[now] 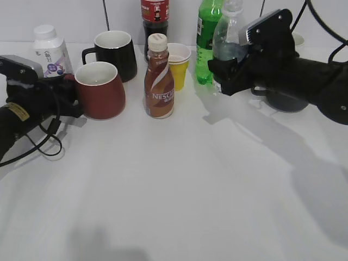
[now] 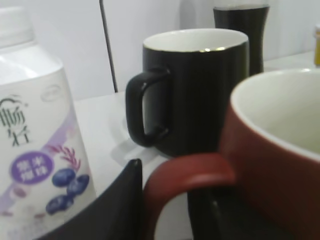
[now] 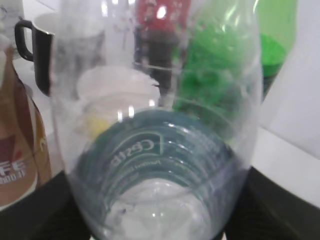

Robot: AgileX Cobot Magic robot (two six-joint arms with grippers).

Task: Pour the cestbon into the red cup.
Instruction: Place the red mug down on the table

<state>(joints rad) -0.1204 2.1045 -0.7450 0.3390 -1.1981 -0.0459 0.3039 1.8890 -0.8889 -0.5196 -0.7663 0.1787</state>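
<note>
Clear plastic cestbon (image 1: 227,41) upright in right fingers (image 1: 225,73), clamped on it, toward bench's back edge — red cup (image 1: 101,89) well apart, near left edge; left fingers (image 2: 165,210) straddle its handle, not gripping.

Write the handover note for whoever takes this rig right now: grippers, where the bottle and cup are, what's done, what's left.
Left gripper: at the red cup's handle, fingers either side of it; they are not clamped on it.
Right gripper: shut on the cestbon, holding it upright and off the table, in front of the green bottle.
The cup stands on the table at the left, beside the black mug. The Nescafe bottle and yellow cup stand between cestbon and cup.
Done: bottle picked up, poured.
Left: set it down, let go.
</note>
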